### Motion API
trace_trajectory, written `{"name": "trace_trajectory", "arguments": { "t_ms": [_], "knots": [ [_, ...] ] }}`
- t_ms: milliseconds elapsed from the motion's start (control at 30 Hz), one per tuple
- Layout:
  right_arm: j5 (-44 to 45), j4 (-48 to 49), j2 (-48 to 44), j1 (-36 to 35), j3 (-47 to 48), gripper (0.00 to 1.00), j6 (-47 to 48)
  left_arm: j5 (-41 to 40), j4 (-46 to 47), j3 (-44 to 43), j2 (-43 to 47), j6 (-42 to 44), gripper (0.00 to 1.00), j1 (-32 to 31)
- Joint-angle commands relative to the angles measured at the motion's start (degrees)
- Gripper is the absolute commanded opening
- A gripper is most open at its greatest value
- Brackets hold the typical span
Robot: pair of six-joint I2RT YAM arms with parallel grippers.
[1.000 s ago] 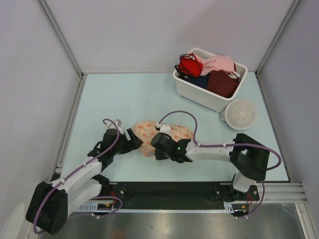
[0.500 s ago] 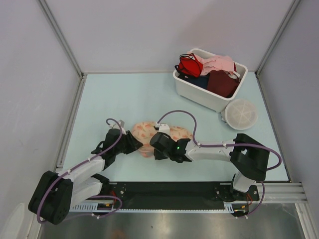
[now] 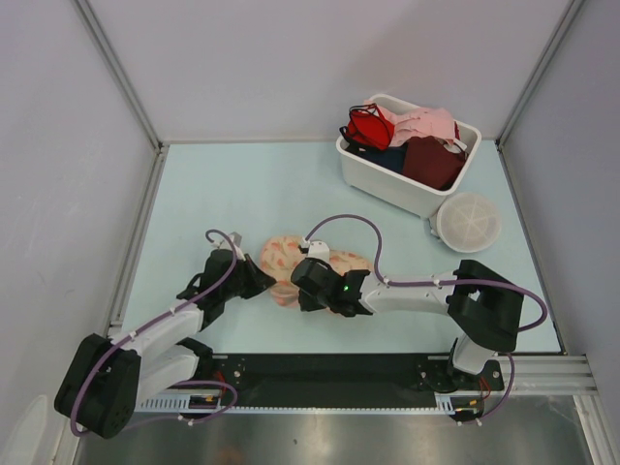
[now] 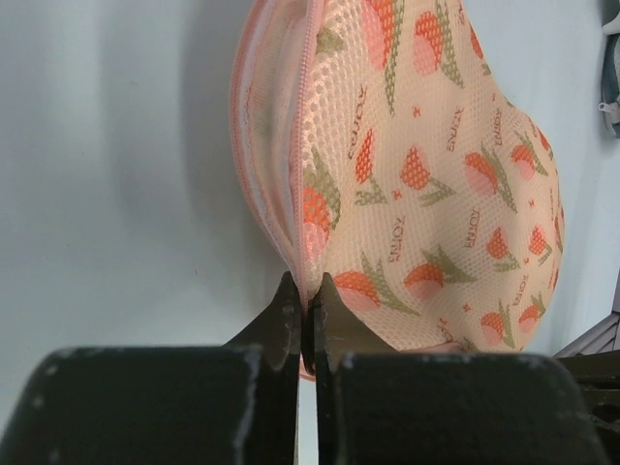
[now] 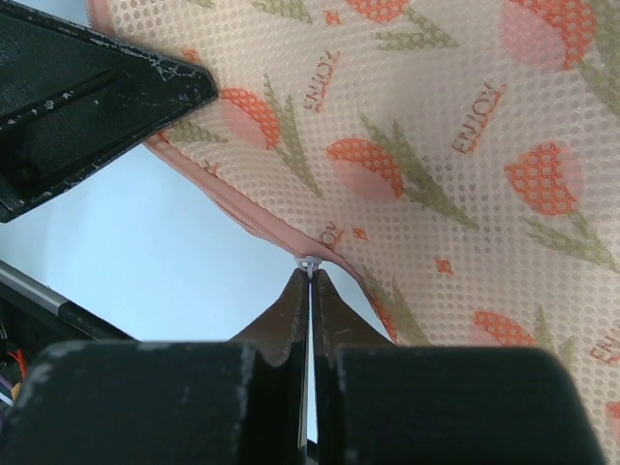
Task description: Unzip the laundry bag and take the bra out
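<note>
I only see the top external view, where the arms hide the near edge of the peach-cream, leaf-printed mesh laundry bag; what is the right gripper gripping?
Observer: The right wrist view shows the right gripper shut on a small white zipper pull.
Operator: And the left gripper?
Observer: The left gripper is shut on the laundry bag at its zip edge.
Operator: Is the zip open there?
Observer: Yes, the pink zip looks open there.

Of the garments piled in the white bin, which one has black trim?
The bright red bra at the left end of the white bin; the pink garment, maroon garment and navy garment show none.
</note>
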State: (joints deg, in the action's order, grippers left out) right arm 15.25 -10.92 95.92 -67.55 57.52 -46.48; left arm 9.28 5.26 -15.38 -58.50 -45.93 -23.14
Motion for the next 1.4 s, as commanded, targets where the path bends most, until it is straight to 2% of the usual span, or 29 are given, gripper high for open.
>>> {"name": "trace_trajectory", "arguments": {
  "t_ms": [0, 733, 1067, 1167, 1200, 1233, 1267, 1367],
  "knots": [
    [3.0, -1.3, -2.8, -0.3, 0.4, 0.00, -0.2, -4.5, -2.1, -2.6, 1.5, 2.2, 0.00, 0.1],
    [7.8, -5.9, -13.9, -0.7, -10.0, 0.00, -7.0, -6.0, -4.6, -6.1, 1.4, 4.8, 0.00, 2.7],
    [8.0, -4.4, -14.5, -0.7, -10.8, 0.00, -6.6, -6.2, -4.8, -5.0, 5.5, 4.9, 0.00, 2.7],
    [8.3, -4.3, -15.1, -0.9, -10.9, 0.00, -6.3, -6.1, -6.2, -4.8, 6.4, 5.2, 0.11, 2.7],
    [8.4, -4.2, -15.4, -1.1, -11.0, 0.00, -6.3, -6.0, -6.2, -4.8, 6.5, 5.6, 0.34, 2.7],
    [8.6, -4.1, -15.5, -1.1, -11.0, 0.00, -6.1, -5.4, -6.2, -5.0, 6.6, 5.8, 0.49, 2.7],
    [8.9, -4.1, -15.7, -1.3, -11.2, 0.00, -6.0, -5.2, -6.3, -5.0, 6.9, 6.0, 0.70, 2.7],
    [9.4, -4.0, -16.1, -1.4, -11.4, 0.00, -5.5, -5.4, -6.7, -4.5, 8.3, 6.3, 0.84, 2.7]
  ]
}}
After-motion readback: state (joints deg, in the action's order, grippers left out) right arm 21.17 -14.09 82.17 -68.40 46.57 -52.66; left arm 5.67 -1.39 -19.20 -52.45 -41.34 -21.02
